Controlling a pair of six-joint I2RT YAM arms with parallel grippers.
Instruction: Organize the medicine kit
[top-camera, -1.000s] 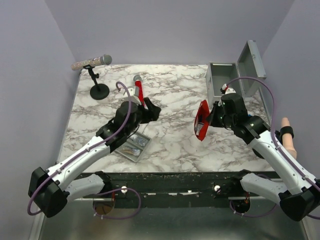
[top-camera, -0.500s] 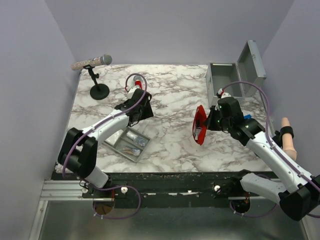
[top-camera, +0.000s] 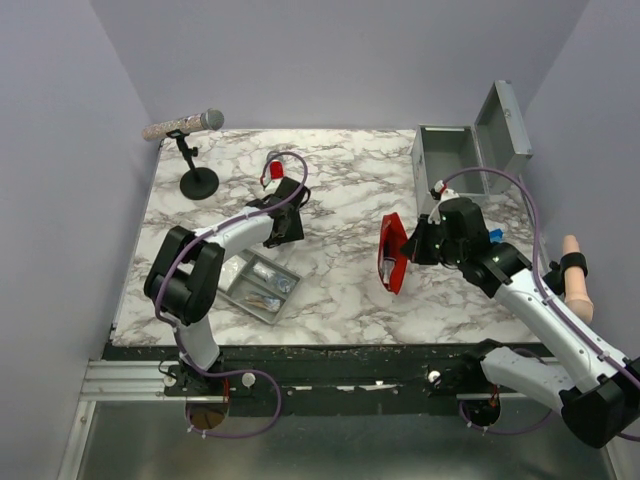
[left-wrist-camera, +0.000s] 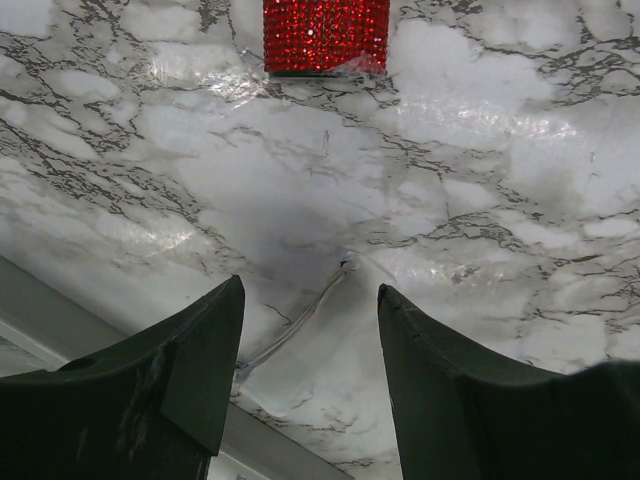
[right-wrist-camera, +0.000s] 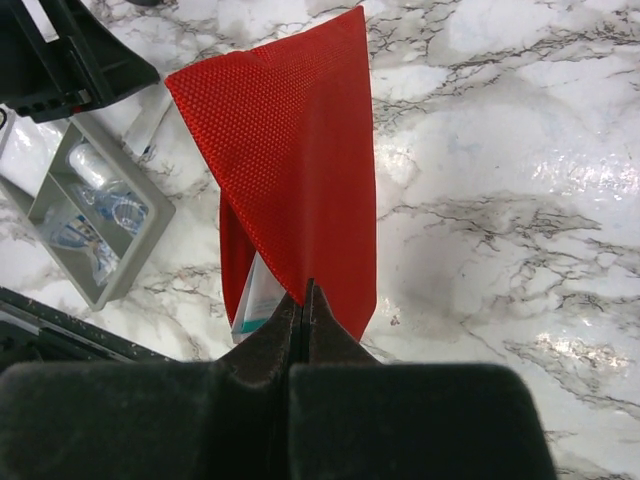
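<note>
The medicine kit (top-camera: 448, 160), a grey metal box, stands at the back right with its lid (top-camera: 503, 122) open. My right gripper (top-camera: 414, 245) is shut on the edge of a red fabric pouch (top-camera: 389, 257) and holds it hanging above the table's middle. In the right wrist view the pouch (right-wrist-camera: 295, 160) hangs from the shut jaws (right-wrist-camera: 305, 292), and a white and teal packet (right-wrist-camera: 248, 297) pokes out of it. My left gripper (top-camera: 284, 226) is open and empty. In the left wrist view its fingers (left-wrist-camera: 310, 287) straddle a clear flat packet (left-wrist-camera: 305, 350) lying on the marble.
A shallow grey tray (top-camera: 235, 296) with small packets sits at front left, also in the right wrist view (right-wrist-camera: 128, 262). A red glittery cylinder (left-wrist-camera: 325, 35) lies beyond my left gripper (top-camera: 272, 173). A microphone on a stand (top-camera: 199, 182) is at back left.
My left arm has folded and its gripper has moved down close to the table. My right gripper has carried the red pouch a little left and nearer.
</note>
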